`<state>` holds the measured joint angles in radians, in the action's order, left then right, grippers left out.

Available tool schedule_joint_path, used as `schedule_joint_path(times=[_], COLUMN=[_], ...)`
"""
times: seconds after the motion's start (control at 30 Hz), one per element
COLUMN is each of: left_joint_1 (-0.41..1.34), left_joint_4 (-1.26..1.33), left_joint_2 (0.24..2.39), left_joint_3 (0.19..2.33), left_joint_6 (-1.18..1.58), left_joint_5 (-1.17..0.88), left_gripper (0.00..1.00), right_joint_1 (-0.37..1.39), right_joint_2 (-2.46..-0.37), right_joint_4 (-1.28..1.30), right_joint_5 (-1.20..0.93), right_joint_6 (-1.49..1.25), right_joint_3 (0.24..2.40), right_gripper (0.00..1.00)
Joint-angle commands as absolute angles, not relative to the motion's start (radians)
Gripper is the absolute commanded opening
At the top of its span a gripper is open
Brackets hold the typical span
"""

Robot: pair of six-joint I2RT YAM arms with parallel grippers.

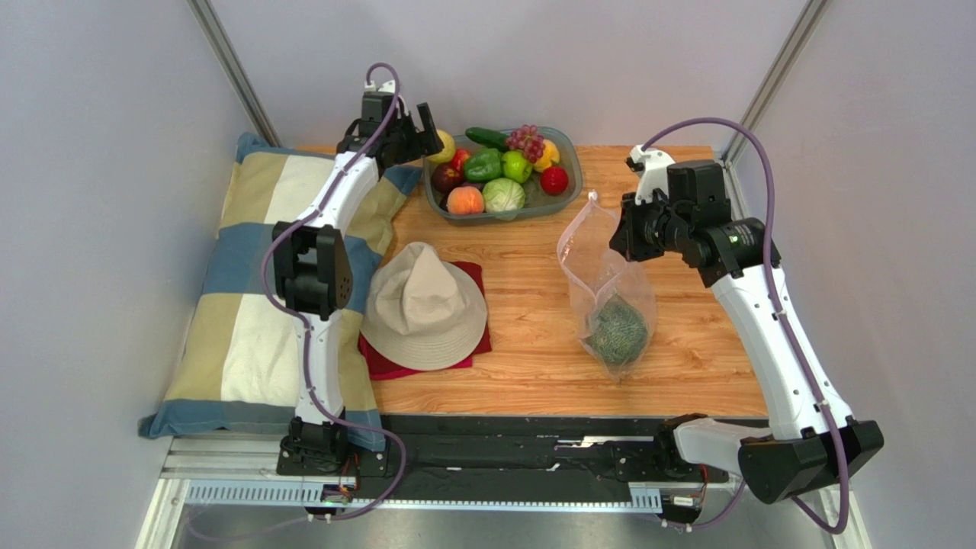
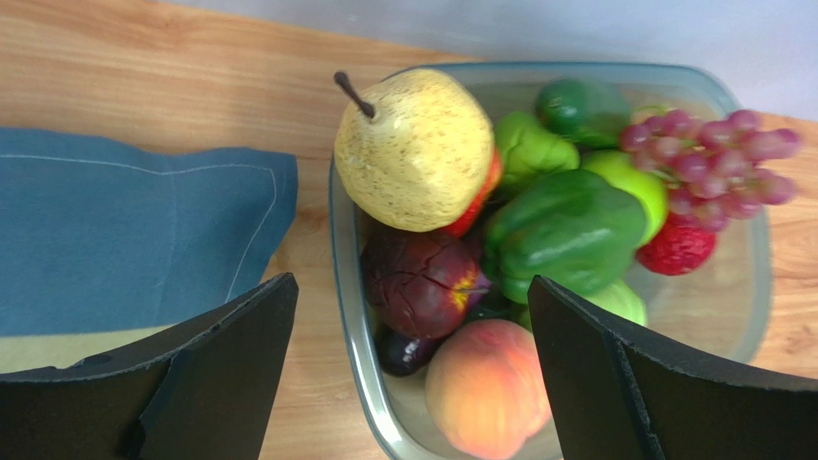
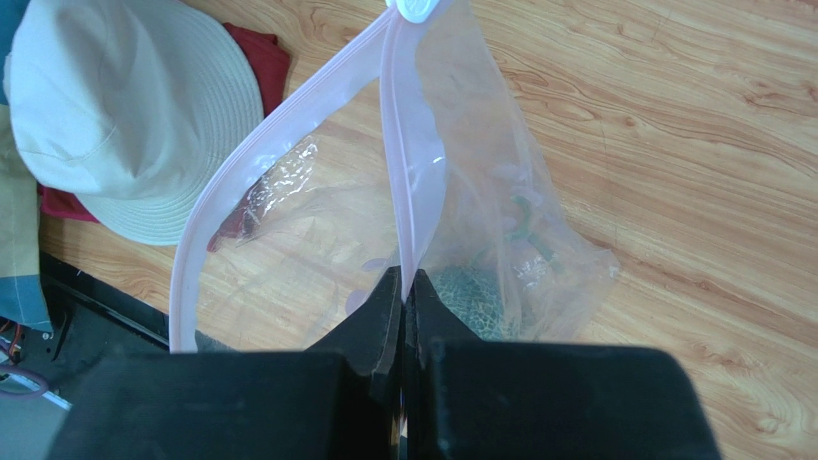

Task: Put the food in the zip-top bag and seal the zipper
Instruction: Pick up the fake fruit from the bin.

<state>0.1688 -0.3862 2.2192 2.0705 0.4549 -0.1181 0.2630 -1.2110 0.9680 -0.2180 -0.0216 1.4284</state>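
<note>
Left gripper: jaws spread wide above the pear at the 9 o'clock end of the bowl. Right gripper: jaws pressed together, pinching the zipper of the bag. The bag, melon inside, sits at 3 o'clock from the hat.

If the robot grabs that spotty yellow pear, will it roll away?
It might. The yellow pear is round and perched atop the other food in the bowl, so a nudge could tip it off. Its speckled skin looks matte, so probably not slippery.
</note>
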Motion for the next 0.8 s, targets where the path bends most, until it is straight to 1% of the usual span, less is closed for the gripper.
schedule_joint_path(times=[0.0, 0.37, 0.67, 0.7, 0.73, 0.77], left_joint_1=[0.173, 0.183, 0.193, 0.195, 0.193, 0.193], left_joint_4=[-0.348, -0.244, -0.238, -0.238, -0.238, -0.239], left_joint_2=[2.282, 2.405, 2.500, 2.503, 2.506, 2.507], left_joint_3=[2.177, 2.267, 2.361, 2.362, 2.361, 2.359], left_joint_6=[0.469, 0.466, 0.453, 0.453, 0.449, 0.449], left_joint_5=[-0.074, -0.133, -0.137, -0.137, -0.137, -0.141], left_gripper=[0.99, 0.99, 0.99, 0.98, 0.93, 0.90], right_joint_1=[0.239, 0.230, 0.219, 0.216, 0.218, 0.216], right_joint_2=[-1.227, -1.223, -1.226, -1.226, -1.227, -1.229], right_joint_4=[0.923, 0.936, 0.939, 0.940, 0.940, 0.940], right_joint_5=[-0.221, -0.212, -0.207, -0.206, -0.206, -0.204], right_joint_6=[-0.003, -0.005, -0.005, -0.005, -0.003, -0.005], right_joint_3=[1.459, 1.443, 1.448, 1.448, 1.448, 1.447], right_gripper=[0.00, 0.00, 0.00, 0.00, 0.00, 0.00])
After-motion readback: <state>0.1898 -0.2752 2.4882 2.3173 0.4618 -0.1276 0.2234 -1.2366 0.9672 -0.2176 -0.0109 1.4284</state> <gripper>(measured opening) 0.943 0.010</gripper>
